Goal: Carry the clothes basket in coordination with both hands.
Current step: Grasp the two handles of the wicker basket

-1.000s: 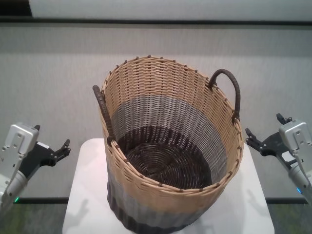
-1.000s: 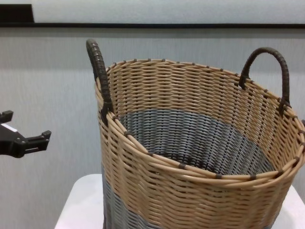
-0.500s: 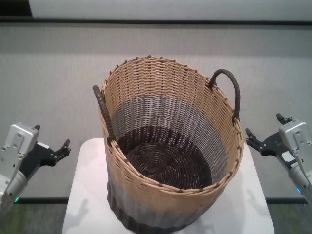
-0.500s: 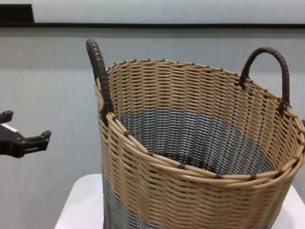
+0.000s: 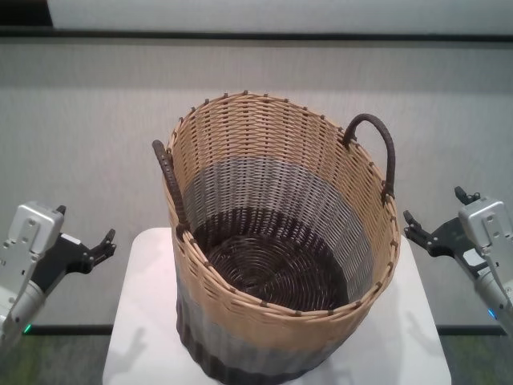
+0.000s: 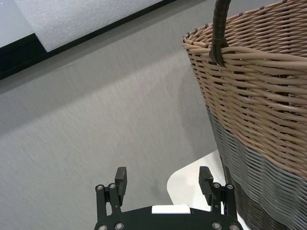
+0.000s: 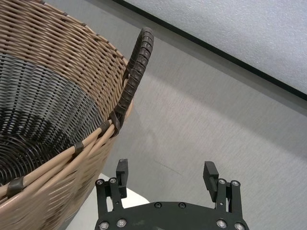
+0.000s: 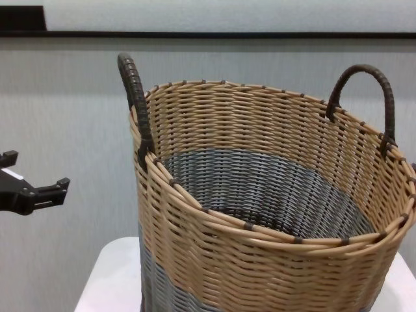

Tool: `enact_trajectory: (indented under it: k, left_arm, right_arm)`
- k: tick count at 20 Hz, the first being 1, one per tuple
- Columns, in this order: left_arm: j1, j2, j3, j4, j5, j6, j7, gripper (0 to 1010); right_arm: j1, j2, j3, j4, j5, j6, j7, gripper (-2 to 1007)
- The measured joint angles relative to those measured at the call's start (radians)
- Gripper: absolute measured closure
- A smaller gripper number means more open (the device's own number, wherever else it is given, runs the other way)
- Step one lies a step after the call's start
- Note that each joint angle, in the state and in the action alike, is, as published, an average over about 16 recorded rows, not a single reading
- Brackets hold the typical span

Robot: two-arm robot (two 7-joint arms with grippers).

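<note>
The clothes basket [image 5: 264, 184] stands upright on a small white table [image 5: 144, 321]. It is round wicker, tan above and grey below, and holds nothing. One dark loop handle [image 5: 168, 180] sits on its left rim, the other handle [image 5: 386, 152] on its right rim. My left gripper [image 5: 85, 224] hovers open to the left of the basket, apart from it and below the handle's height. My right gripper [image 5: 434, 205] hovers open to the right, also apart. In the left wrist view the left gripper [image 6: 163, 173] faces the room wall. In the right wrist view the right gripper [image 7: 166, 166] is short of the handle [image 7: 136, 72].
A grey wall [image 5: 96, 120] with a dark strip above runs behind the basket. The white table is about twice as wide as the basket's base. A strip of floor [image 5: 64, 353] shows to either side below the table top.
</note>
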State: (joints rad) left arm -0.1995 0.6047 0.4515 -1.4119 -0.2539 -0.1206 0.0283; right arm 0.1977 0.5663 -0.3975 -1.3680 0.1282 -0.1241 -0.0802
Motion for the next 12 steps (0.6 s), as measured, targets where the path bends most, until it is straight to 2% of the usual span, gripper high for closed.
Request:
enact_trajectory:
  k: [7, 12]
  left_arm:
    - [0.005, 0.006, -0.003, -0.008, -0.002, 0.009, -0.007, 11]
    - [0.021, 0.038, -0.018, -0.047, -0.019, 0.049, -0.042, 11]
  right_arm:
    - [-0.005, 0.006, 0.005, -0.010, 0.001, 0.010, 0.003, 3]
    - [-0.026, 0.037, 0.028, -0.052, 0.010, 0.053, 0.016, 3]
